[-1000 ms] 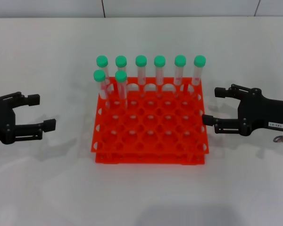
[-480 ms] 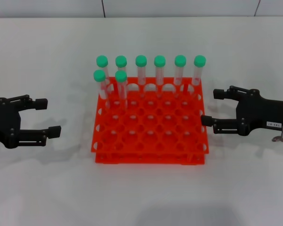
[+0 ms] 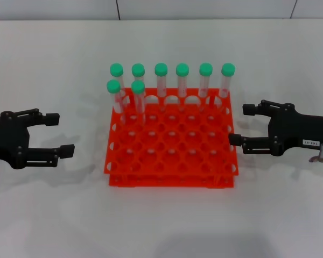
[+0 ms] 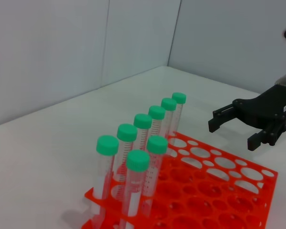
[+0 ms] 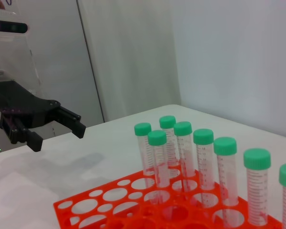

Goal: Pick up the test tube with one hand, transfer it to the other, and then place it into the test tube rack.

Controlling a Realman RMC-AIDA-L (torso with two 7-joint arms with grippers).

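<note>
The left gripper has edged inward toward the test tube rack [image 3: 171,141] since a second ago. Nearest, the left gripper [image 3: 60,135] hovers beside the rack's left side, jaws wide, empty. On the right, the white-labelled right gripper [image 3: 242,125] sits just beside the rack's edge, jaws wide too. Farther back, eight green-capped test tubes [image 3: 161,80] stand upright in the rack's rear rows.

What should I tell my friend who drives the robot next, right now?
Left gripper: open, empty, left of the test tube rack, off the table.
Right gripper: open, empty, close to the rack's right edge.
Tubes: all eight green-capped test tubes stand upright in the rack, six in the back row, two in the second row at the left.
Done: nothing picked up.
Left: grab one tube, hand it over, put it back.
</note>
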